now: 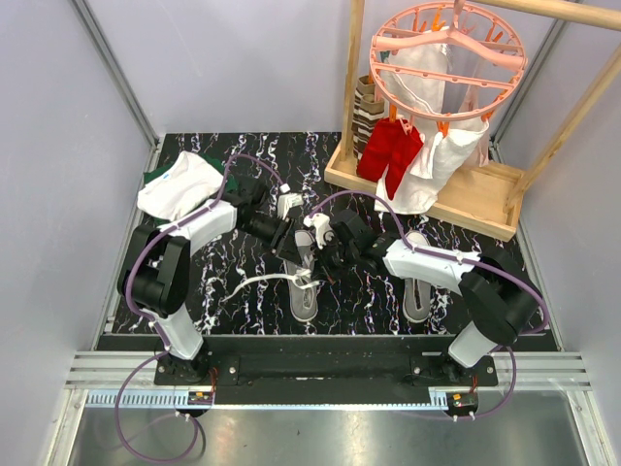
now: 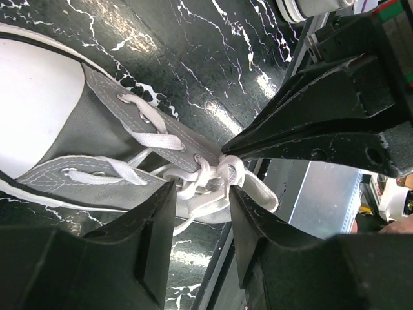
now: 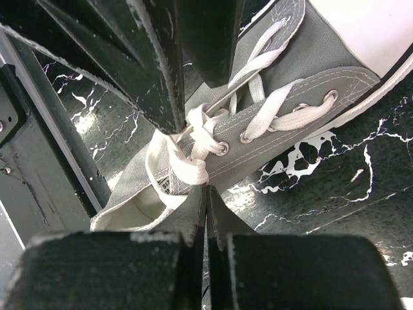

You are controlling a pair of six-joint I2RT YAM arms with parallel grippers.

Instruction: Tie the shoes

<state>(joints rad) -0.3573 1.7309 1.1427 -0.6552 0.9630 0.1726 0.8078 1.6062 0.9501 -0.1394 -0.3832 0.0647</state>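
Left hand (image 2: 201,194) is standing part open, its fingers straddling the loosely crossed laces (image 2: 206,177) without clamping them. Right hand (image 3: 206,192) is pressing its fingers together at that crossing, though whether a strand is caught between them I cannot tell. Both are working on the shoe (image 1: 304,282) lying in the middle of the worktop (image 1: 291,165), its partner (image 1: 417,291) sitting beside it under the right arm (image 1: 427,260). Nothing is pinning the shoe, so a hard pull would be dragging it rather than cinching. By closing here, the left fingers are risking canvas or both strands at once, and the slack crossing could fall open. Left arm (image 1: 194,228) and right arm are reaching inward, elbows bent, wrists tipping down, tips nearly touching.
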